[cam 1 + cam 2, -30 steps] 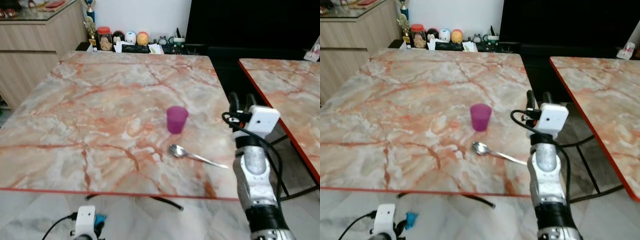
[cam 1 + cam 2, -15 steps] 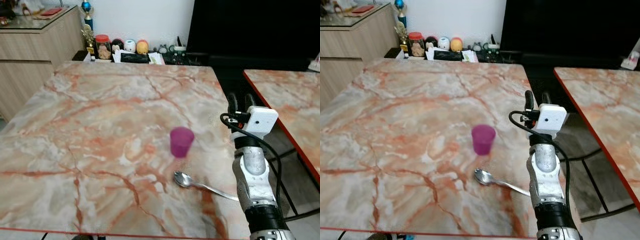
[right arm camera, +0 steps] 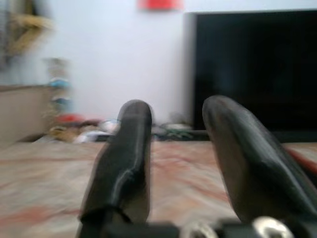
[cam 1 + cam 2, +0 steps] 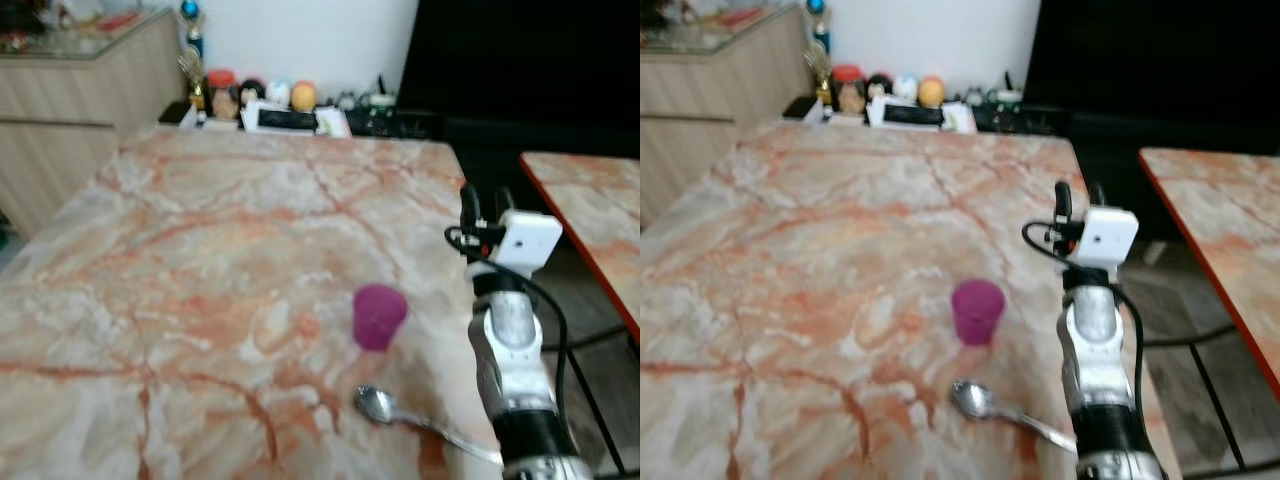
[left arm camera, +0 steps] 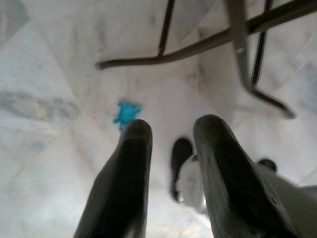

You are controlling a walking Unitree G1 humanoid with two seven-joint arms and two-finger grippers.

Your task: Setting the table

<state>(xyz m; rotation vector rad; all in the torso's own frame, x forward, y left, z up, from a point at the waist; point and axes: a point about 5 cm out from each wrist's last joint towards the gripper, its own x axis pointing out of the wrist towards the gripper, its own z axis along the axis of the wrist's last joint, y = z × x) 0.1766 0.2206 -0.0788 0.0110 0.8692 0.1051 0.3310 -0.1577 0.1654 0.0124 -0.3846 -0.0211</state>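
While right end effector [image 4: 483, 205] spread, spoon [image 4: 420, 422] flat, bowl toward purple cup [image 4: 379, 316], handle toward table's right edge.

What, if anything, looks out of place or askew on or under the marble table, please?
On the orange-veined marble table little stands out: the small purple plastic cup stands upright, and the silver metal spoon lies askew near the table's front edge. Under it, a small turquoise scrap lies on the pale floor by the table legs.
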